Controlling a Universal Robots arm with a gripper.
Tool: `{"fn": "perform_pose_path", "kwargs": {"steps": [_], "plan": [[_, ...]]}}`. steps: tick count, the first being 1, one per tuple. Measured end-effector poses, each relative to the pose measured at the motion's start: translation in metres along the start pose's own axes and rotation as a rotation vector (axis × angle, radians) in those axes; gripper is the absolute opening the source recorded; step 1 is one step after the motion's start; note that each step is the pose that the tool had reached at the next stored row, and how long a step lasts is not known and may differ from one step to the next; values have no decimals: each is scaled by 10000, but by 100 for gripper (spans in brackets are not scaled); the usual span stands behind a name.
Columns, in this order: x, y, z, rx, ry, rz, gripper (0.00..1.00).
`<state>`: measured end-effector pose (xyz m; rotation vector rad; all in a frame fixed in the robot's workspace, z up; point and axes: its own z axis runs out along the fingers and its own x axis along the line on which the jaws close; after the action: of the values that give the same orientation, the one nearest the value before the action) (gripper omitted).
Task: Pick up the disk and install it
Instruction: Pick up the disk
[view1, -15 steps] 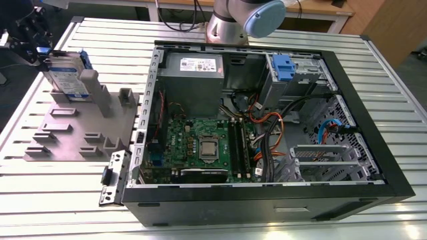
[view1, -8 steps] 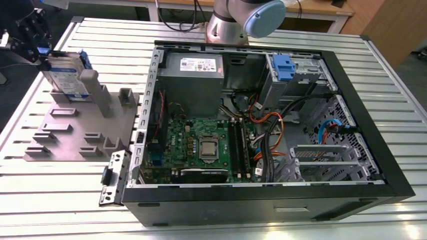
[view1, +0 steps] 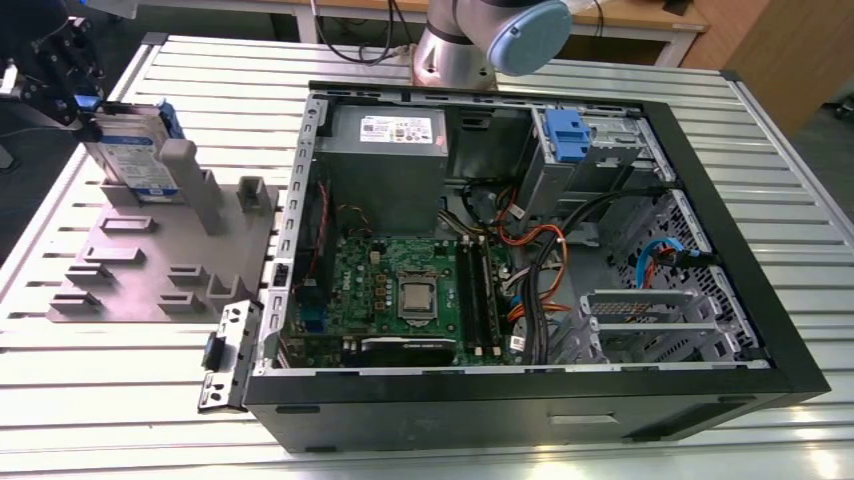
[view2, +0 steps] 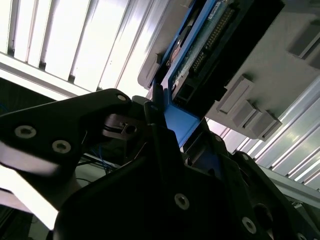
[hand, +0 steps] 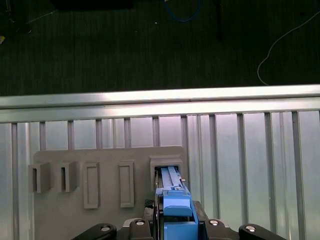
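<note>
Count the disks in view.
1. The disk stands upright in the grey holder at the exterior view's left, with the gripper at its upper end. Bays inside the open case may hide others.

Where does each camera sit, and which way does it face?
Exterior view: off the arm, raised, looking down on the computer case, arm base and tool at the disk.
First wrist view: on the wrist, looking down past the tool onto the grey holder.
Second wrist view: beside the tool, looking along it at the disk.
All share the disk.
</note>
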<state>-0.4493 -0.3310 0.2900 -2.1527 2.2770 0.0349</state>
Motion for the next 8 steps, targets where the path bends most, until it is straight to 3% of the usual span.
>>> {"fn": "perform_pose_path", "kwargs": {"steps": [8], "plan": [[0,0,0,-1,0,-1,37]]}}
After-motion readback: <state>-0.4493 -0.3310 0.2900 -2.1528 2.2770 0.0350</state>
